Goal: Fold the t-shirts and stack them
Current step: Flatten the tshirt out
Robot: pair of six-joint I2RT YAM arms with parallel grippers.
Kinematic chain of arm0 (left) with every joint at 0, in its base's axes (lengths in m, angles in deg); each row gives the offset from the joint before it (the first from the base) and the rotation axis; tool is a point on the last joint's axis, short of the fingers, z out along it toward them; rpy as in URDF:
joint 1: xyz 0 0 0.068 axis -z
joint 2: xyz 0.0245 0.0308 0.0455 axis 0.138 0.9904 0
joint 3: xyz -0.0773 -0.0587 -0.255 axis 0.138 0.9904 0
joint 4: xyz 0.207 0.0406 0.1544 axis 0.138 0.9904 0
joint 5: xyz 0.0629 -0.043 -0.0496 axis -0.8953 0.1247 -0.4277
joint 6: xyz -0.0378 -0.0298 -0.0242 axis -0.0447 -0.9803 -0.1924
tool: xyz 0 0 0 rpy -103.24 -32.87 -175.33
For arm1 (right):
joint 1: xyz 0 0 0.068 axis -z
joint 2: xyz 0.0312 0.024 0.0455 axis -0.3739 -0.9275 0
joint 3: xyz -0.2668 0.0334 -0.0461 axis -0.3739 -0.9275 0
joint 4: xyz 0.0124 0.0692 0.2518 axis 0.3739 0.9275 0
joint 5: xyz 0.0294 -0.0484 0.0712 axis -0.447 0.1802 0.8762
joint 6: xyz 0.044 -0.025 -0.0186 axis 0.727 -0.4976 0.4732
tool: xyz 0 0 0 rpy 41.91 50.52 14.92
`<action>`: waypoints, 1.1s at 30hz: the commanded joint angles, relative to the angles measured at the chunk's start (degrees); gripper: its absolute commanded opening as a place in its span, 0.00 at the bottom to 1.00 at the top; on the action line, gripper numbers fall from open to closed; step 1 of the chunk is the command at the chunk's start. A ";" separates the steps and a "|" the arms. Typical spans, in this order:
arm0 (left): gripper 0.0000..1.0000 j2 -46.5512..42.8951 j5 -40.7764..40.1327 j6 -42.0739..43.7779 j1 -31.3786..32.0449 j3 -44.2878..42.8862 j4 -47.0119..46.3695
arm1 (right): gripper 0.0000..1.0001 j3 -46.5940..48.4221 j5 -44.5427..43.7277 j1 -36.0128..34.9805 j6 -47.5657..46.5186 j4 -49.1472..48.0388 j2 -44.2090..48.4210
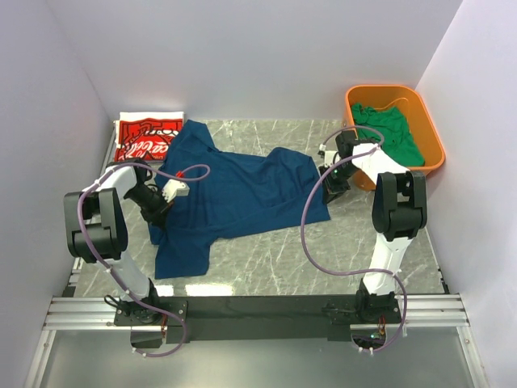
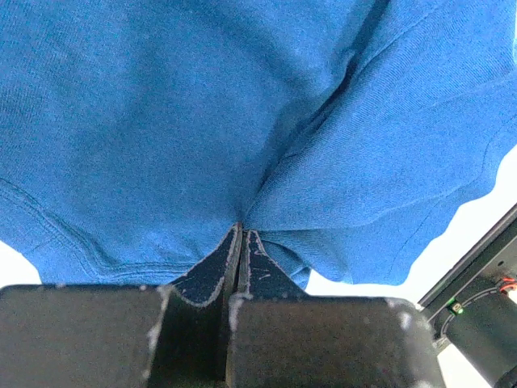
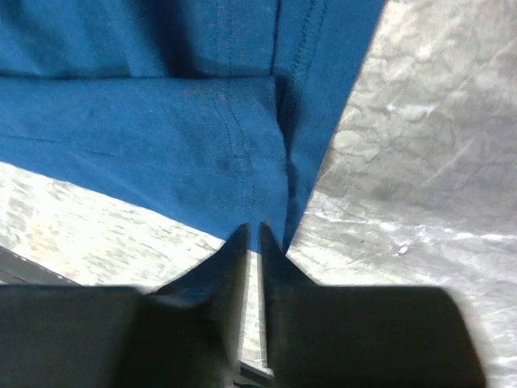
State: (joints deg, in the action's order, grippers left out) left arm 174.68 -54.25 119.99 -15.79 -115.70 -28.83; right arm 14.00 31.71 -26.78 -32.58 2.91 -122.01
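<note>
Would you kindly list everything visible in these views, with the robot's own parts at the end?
table: one, grey marbled, under everything
tub: one, orange, far right corner of the table
blue t-shirt: one, navy blue, spread flat across the middle of the table
red t-shirt: one, red with white lettering, folded at the far left corner
green t-shirt: one, green, bunched inside the tub
cables: two, purple, one looping along each arm
left fingers: one pair, black, shut on the blue t-shirt's left side
right fingers: one pair, black, closed to a slit at the blue t-shirt's right edge, not pinching it
</note>
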 commanded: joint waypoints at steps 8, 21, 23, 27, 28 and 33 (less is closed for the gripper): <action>0.01 0.76 2.11 1.03 -0.40 -1.39 1.16 | 0.35 -1.37 -1.18 0.51 2.77 -2.71 -1.50; 0.01 1.11 2.20 0.86 -0.67 -0.77 0.72 | 0.27 1.26 1.55 0.34 4.09 -3.42 -5.46; 0.01 1.11 2.11 0.86 -0.67 -0.68 0.55 | 0.23 1.53 2.25 0.34 4.18 -3.33 -5.63; 0.01 1.37 2.11 0.95 -0.76 -0.95 0.64 | 0.12 1.79 2.08 0.25 4.09 -3.33 -5.55; 0.01 1.46 2.11 0.86 -0.76 -1.03 0.72 | 0.07 1.71 1.99 0.34 4.09 -3.33 -5.55; 0.01 1.46 2.03 1.12 -0.76 -1.12 1.07 | 0.00 1.00 0.93 0.34 3.30 -3.68 -2.66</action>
State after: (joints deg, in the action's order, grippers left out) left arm 176.19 -53.59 120.01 -16.36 -115.87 -28.59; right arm 13.80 33.00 -26.78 -28.69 0.13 -127.60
